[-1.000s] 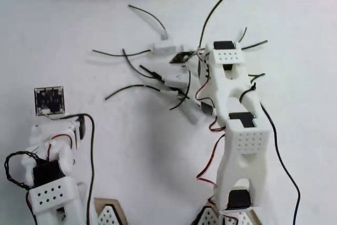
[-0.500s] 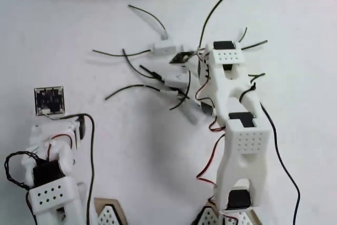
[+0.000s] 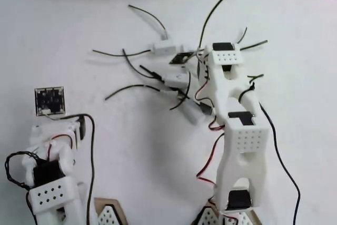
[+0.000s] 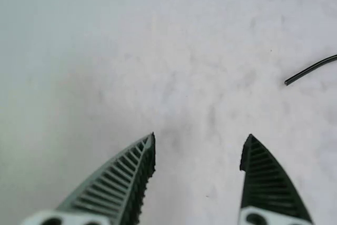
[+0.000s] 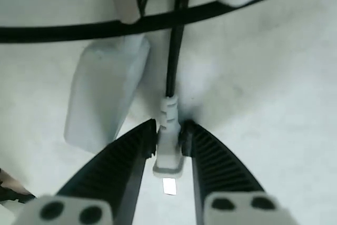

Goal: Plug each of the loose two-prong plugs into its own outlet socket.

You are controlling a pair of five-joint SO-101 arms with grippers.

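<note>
Nearest you, at the front-left of the table (image 3: 131, 172), the left arm (image 3: 50, 183) sits folded. The left gripper (image 4: 201, 136) hangs over bare tabletop, its jaws spread apart with nothing between them. One loose black wire end (image 4: 310, 69) lies off to one side. On the end of that arm sits a small black square board (image 3: 49, 100), its wrist camera.

To the right, the right arm (image 3: 239, 146) stretches toward the middle of the table. The right gripper (image 5: 169, 126) has its jaws clamped on the body of a small white plug (image 5: 168, 154), whose black cord (image 5: 174, 56) leads away from the jaws. The plug sits low over the table, just beside a white socket block (image 5: 105, 98) and not yet in it.

To do this step well, I judge you should turn the prong end to face the block's opening first. Then push straight along the plug's length with a firm grip. The block looks loose and light, so it will likely slide, and the free left gripper could steady it. Cords cross just past the plug and could snag.

Counting: two arms, two camera boards, one plug held. Farther off, in the tangle, I count about four white connector bodies (image 3: 160, 48) among many black cords. From above you cannot tell plugs from sockets.
</note>
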